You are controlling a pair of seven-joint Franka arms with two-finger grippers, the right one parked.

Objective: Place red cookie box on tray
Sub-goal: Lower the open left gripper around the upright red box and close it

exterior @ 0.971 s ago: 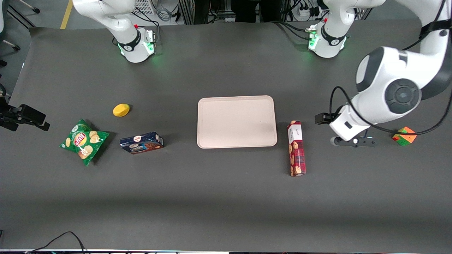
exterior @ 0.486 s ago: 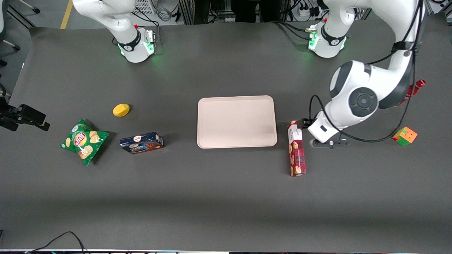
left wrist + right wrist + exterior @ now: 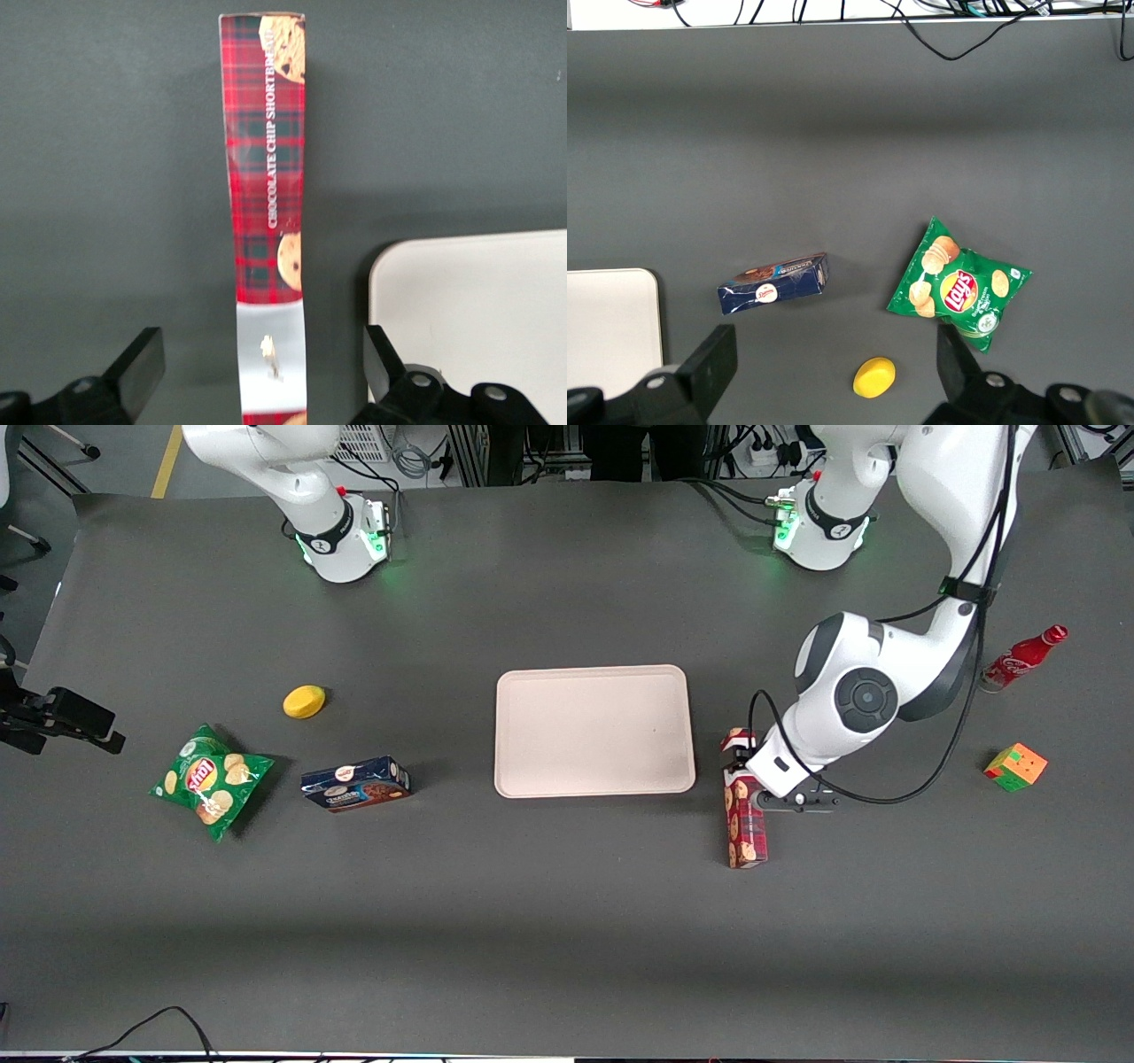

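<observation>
The red cookie box lies flat on the table, just beside the tray without touching it, and directly under the left gripper. The fingers stand wide apart, one on each long side of the carton, near its white label end. A good grasp probably needs a straight descent, box centred, closing across the narrow width; the tray-side finger sits close to the rim.

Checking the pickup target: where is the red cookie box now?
The red cookie box lies flat on the table beside the tray, toward the working arm's end, with the open gripper straddling it above its white-label end.
</observation>
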